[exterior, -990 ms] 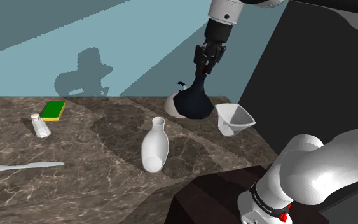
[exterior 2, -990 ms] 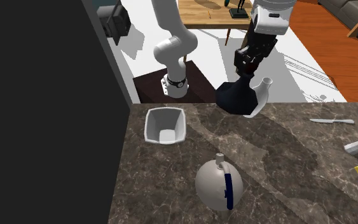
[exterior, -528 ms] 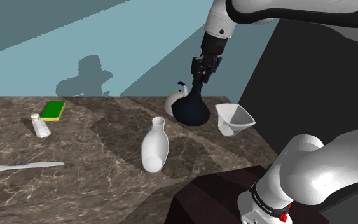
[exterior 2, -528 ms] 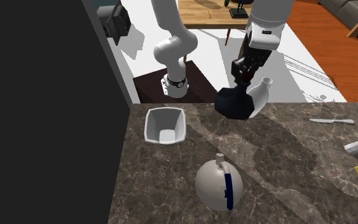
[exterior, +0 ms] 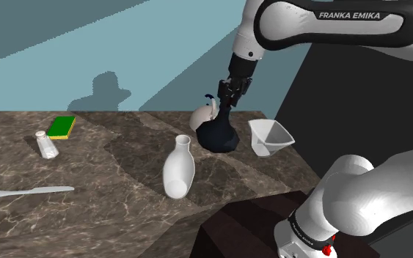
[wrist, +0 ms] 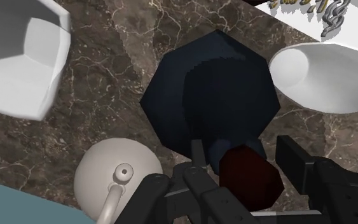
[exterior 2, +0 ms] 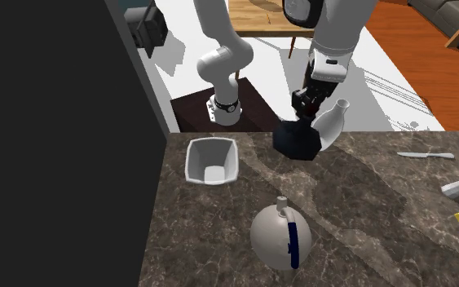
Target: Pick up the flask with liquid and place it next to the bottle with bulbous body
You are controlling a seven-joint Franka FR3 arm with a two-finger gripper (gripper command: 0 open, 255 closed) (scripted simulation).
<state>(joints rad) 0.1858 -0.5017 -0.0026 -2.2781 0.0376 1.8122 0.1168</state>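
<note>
The gripper (exterior: 230, 94) is clenched on the neck of the dark blue flask (exterior: 219, 135), which tilts close to the marble counter (exterior: 124, 212) just beyond the white bottle (exterior: 178, 170), with a round white jug (exterior: 201, 116) farther behind that bottle and a white square tub (exterior: 271, 137) off to the bottle's right in the shoulder view.

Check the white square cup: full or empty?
Empty: the second exterior view looks into the white square cup, bare inside.
</note>
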